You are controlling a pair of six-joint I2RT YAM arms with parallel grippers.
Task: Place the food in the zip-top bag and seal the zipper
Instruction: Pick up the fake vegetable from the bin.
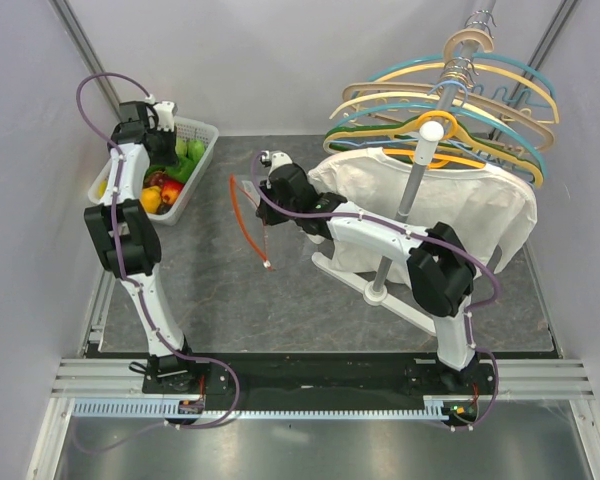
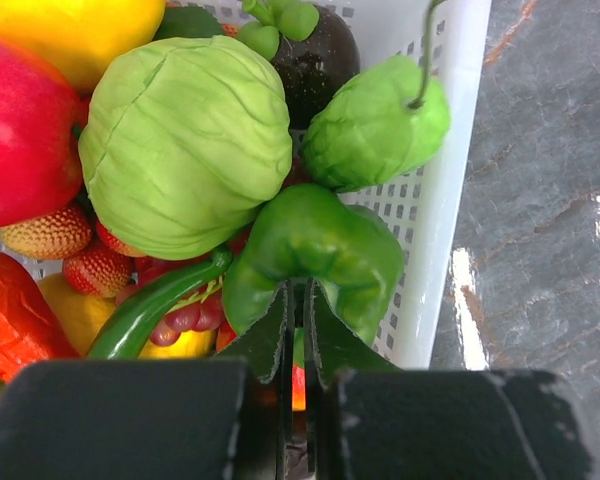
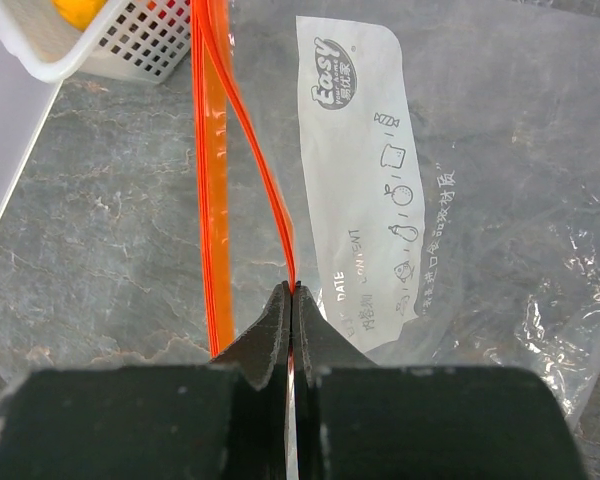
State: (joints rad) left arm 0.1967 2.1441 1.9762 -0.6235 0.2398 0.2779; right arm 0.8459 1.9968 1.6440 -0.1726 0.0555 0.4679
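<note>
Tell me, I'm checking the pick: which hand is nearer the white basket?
Left. Left hand is in the basket, shut on a green pepper; right hand pinches the zipper outside it.

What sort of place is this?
Probably a robot test booth: a left arm and right arm bolted to a metal rail, plain white walls close around the table, and staged props, a basket of toy food and a hanger rack with a shirt.
</note>
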